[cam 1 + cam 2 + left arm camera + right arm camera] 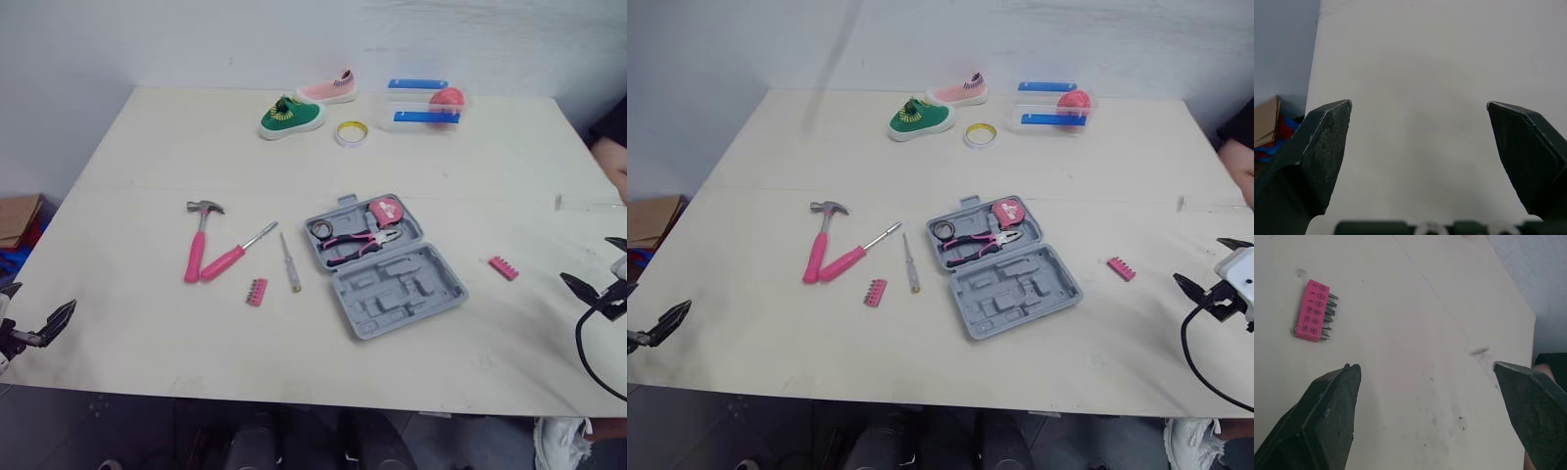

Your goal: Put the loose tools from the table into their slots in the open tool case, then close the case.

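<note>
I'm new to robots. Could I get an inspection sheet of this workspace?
Surface: pale wooden table, lightly scuffed.
Job's things: open grey plastic tool case, partly filled; loose pink-handled hammer, pink-handled screwdriver, slim pale-handled screwdriver, pink bit holder, second pink bit holder right of the case.
Clutter: green shoe, pink shoe, yellow tape roll, clear lidded box.
Grippers: left gripper open, empty; right gripper open, empty.
Cables: black cable looping below right gripper.
Surroundings: brown cardboard box on floor, person's arm at right edge.

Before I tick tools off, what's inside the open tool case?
Pliers, pink tape measure and a small roll in the far half; near slots look empty. Beneath them: hidden.
</note>
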`<move>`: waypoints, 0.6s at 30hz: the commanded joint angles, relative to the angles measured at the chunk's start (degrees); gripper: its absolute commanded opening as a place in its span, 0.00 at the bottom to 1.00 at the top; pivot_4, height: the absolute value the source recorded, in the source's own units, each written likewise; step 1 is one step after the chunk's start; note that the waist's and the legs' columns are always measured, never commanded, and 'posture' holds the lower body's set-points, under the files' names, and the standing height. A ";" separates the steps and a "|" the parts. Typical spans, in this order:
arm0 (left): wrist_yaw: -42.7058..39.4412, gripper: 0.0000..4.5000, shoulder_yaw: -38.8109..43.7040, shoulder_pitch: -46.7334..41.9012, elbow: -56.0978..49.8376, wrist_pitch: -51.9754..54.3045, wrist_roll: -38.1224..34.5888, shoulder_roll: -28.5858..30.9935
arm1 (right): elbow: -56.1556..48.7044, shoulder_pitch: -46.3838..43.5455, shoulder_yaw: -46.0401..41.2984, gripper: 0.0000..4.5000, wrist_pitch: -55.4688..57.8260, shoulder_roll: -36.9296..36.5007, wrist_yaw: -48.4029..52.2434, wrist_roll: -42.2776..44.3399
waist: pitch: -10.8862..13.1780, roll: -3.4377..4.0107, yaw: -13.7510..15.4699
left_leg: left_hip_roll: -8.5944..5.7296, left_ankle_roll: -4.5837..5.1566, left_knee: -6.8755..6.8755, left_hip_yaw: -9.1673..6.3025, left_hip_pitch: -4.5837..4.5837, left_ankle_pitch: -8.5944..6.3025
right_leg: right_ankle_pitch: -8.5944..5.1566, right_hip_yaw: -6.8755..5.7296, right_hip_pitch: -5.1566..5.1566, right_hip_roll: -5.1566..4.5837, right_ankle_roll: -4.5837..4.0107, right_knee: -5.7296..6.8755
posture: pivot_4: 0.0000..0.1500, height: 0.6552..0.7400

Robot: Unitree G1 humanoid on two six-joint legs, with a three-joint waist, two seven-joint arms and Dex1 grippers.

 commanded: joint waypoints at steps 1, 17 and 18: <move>-0.67 0.99 0.40 -0.19 -3.48 0.56 -1.54 0.28 | -1.91 -1.89 -1.31 1.00 1.72 -1.12 -0.53 0.91 | 0.00 0.00 -0.03 | 0.00 0.00 0.00 0.00 0.00 0.00 | 0.00 0.00 0.00 0.00 0.00 0.00 | 1.00 1.00; 0.99 0.94 -28.51 -13.23 -35.19 20.43 -2.82 -1.08 | -18.93 -16.11 9.55 0.88 28.28 8.95 6.74 7.22 | -0.05 -0.08 0.40 | 0.02 0.28 0.23 0.00 -0.02 0.15 | 0.05 0.14 0.00 0.06 0.04 0.24 | 1.00 1.00; -0.08 0.87 -32.03 -14.64 -35.53 19.30 0.12 -0.07 | -19.26 -16.90 10.02 0.81 30.20 9.38 7.70 8.11 | -0.05 -0.08 0.39 | 0.01 0.28 0.24 -0.01 -0.01 0.15 | 0.05 0.13 0.01 0.06 0.04 0.26 | 1.00 1.00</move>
